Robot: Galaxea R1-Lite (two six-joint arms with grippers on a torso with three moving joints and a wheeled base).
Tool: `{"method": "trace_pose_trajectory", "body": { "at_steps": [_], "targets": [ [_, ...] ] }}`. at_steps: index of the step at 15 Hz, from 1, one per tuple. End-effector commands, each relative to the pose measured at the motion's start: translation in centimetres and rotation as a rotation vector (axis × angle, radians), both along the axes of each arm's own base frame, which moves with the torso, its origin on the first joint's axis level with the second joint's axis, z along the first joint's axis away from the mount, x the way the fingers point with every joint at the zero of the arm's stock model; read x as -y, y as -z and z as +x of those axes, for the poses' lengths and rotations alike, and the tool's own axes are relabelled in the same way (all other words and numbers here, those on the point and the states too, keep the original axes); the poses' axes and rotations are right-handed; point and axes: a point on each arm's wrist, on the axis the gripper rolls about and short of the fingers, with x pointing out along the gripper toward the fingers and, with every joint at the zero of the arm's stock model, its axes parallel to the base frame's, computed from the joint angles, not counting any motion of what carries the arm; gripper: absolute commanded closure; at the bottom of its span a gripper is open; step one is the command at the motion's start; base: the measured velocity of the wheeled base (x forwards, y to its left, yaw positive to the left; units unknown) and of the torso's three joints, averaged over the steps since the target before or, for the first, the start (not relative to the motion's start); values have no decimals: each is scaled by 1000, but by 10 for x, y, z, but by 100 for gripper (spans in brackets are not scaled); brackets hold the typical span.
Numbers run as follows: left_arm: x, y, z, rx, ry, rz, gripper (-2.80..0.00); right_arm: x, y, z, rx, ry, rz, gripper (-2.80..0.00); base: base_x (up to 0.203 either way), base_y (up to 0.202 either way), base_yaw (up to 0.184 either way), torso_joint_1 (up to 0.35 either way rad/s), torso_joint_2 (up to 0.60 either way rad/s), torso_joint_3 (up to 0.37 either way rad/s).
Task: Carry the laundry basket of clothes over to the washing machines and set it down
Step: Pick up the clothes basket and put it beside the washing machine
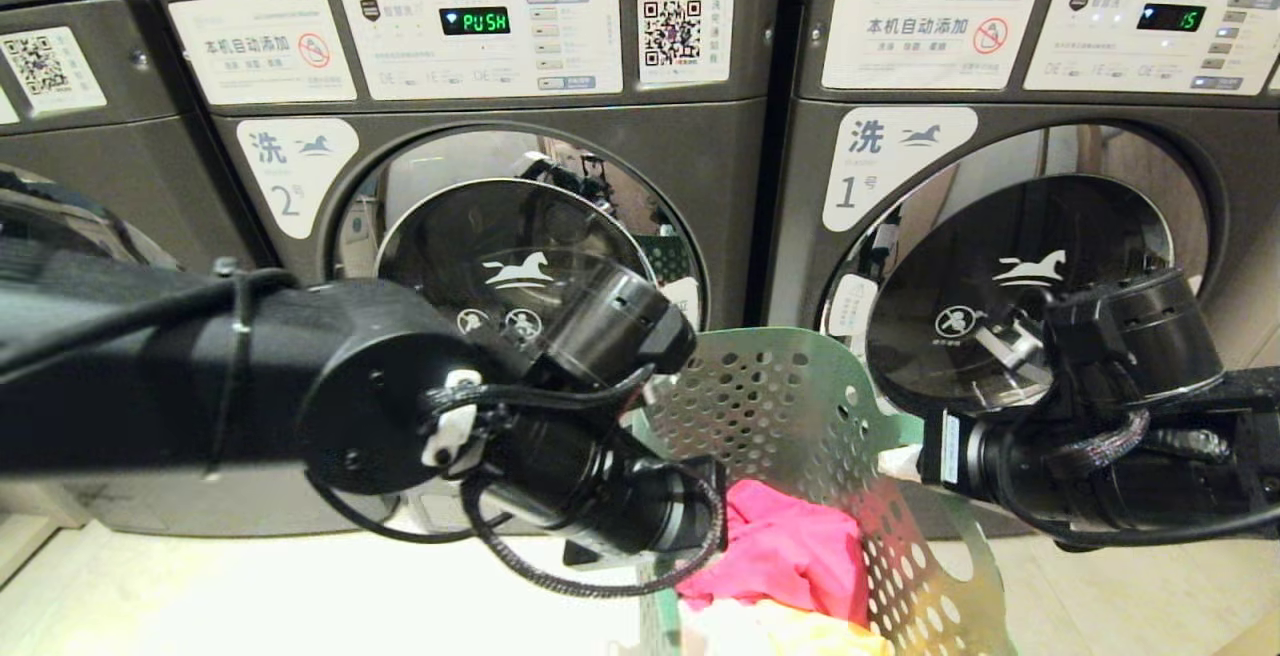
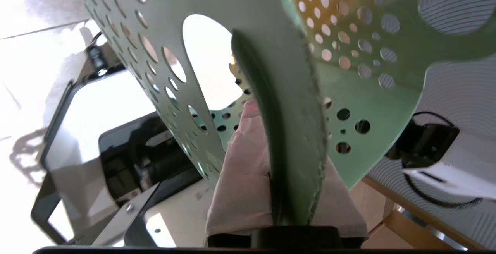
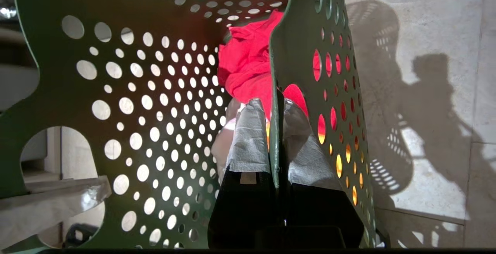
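The laundry basket (image 1: 800,406) hangs between my two arms, directly in front of the washing machines (image 1: 520,226), above the pale tiled floor (image 3: 426,91). Its wall is thin perforated plastic; I judge it stiff enough to carry but liable to flex and tilt under an uneven pull. The clothes (image 1: 790,546) inside, a pink-red garment on top with white and yellow pieces beneath, are soft and few, so I judge the load light and unlikely to shift much.

Hold points: the flared rim on opposite sides. My left end effector (image 2: 286,192) is closed on the rim edge beside an oval cut-out handle (image 2: 209,56), its padded fingers (image 2: 240,184) pinching the plastic. My right end effector (image 3: 276,141) is closed on the opposite wall edge, one wrapped finger on each face.

Caution: smooth plastic held by a narrow pinch can slip. Both arms should lower evenly so the base meets the floor flat.
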Motion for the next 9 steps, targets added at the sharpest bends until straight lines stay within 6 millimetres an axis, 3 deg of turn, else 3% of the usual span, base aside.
{"method": "trace_pose_trajectory", "body": {
  "at_steps": [1,6,9],
  "targets": [
    [26,19,14,-20,13,21,0,11,-2,2,11,42,4,0,0,0,0,0,0,0],
    [64,31,33,-2,35,4,0,29,-2,8,10,117,0,0,0,0,0,0,0,-6],
    [86,42,38,4,56,-4,0,37,3,9,-2,146,-13,0,0,0,0,7,2,-146]
  ]
}}
